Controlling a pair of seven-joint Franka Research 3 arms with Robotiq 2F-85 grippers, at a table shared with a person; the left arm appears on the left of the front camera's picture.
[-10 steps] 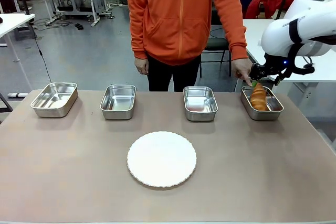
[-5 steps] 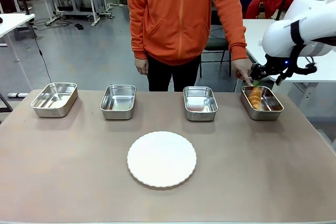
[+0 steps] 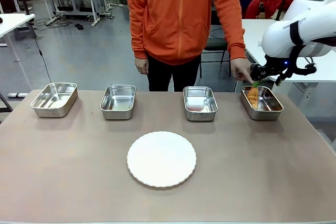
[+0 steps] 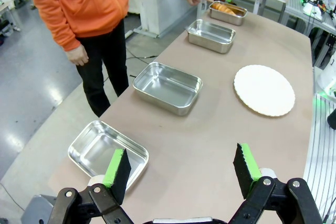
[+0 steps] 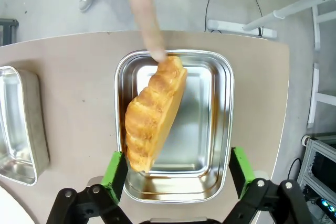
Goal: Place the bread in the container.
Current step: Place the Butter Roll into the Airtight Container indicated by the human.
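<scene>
Far-left tray [image 3: 54, 98]: bare steel inside, near the table's [image 3: 79, 182] left end.
Second tray [image 3: 118, 101]: nothing in it.
White plate [image 3: 161, 159]: round, scalloped, nearer the robot than the row of trays, bare.
Third tray [image 3: 200, 103]: nothing in it.
Container [image 3: 270, 109]: the rightmost tray, holding the bread [image 3: 253, 97], which lies lengthwise along its left side.
Person's hand [image 3: 242, 70]: one finger points down at the bread's far end, at the container's far rim.
Left gripper [image 4: 181, 169]: fingers spread wide, holding nothing, above the table's left end.
Right gripper [image 5: 178, 172]: fingers spread wide, holding nothing, above the container.
</scene>
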